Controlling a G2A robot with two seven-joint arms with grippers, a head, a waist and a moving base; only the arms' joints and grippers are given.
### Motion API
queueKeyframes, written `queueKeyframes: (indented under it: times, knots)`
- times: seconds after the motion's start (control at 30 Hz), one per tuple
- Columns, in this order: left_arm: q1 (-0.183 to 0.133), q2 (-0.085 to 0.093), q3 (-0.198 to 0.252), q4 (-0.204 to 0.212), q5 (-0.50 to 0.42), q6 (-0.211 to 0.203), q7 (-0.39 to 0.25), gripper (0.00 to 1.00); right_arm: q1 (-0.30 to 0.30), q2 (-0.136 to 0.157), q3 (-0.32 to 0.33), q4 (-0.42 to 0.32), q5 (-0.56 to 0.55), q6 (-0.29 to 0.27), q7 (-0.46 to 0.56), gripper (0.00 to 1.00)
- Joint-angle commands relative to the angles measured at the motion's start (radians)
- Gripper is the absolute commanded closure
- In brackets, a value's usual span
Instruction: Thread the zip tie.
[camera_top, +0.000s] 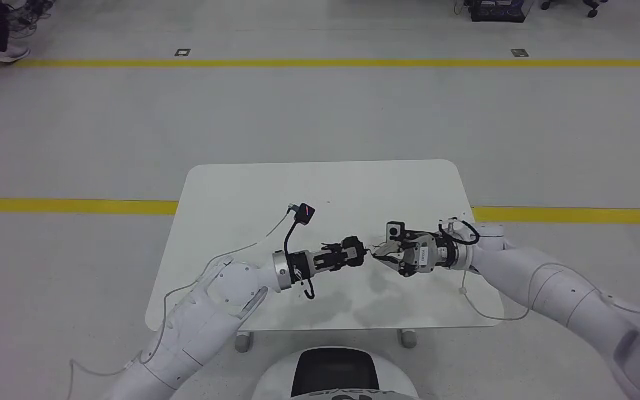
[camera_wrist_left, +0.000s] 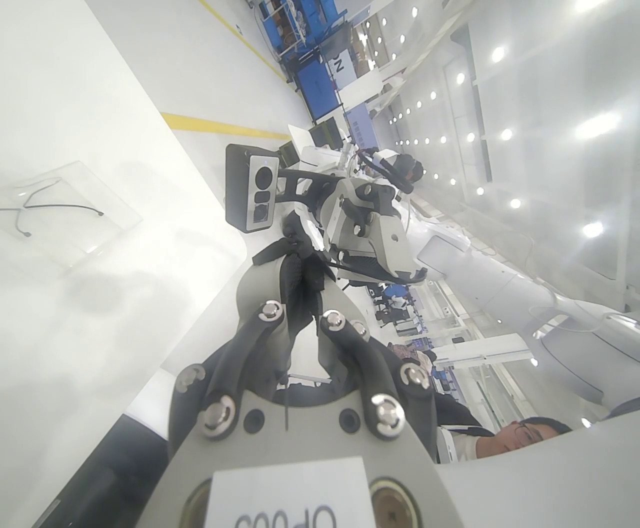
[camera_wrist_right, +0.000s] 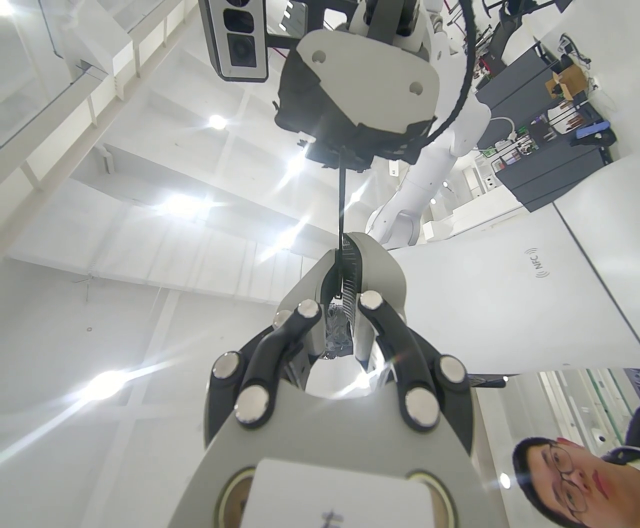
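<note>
Top view shows two arms meeting tip to tip above the white bench (camera_top: 250, 190). The right claw (camera_wrist_right: 344, 252) is clenched on the black zip tie (camera_wrist_right: 341, 200). Its straight strap runs across the gap to the left claw (camera_wrist_left: 299, 260), which is clamped on it too. A clear tray (camera_wrist_left: 115, 210) with spare ties (camera_wrist_left: 60, 206) lies on the bench, well apart.

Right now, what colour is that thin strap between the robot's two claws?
Black. The zip tie shows best in the right wrist view.
</note>
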Motion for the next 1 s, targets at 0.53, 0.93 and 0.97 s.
queueKeyframes:
  times: [0.53,0.93,0.97]
  knots:
    - [0.0,0.0,0.0,0.0,0.0,0.0,0.0,1.0,0.01,0.024,-0.01,-0.038,0.0,0.0,0.0,1.0]
    - [0.0,0.0,0.0,0.0,0.0,0.0,0.0,1.0,0.008,0.017,-0.012,-0.022,0.0,0.0,0.0,1.0]
    - [0.0,0.0,0.0,0.0,0.0,0.0,0.0,1.0,0.007,0.016,-0.012,-0.021,0.0,0.0,0.0,1.0]
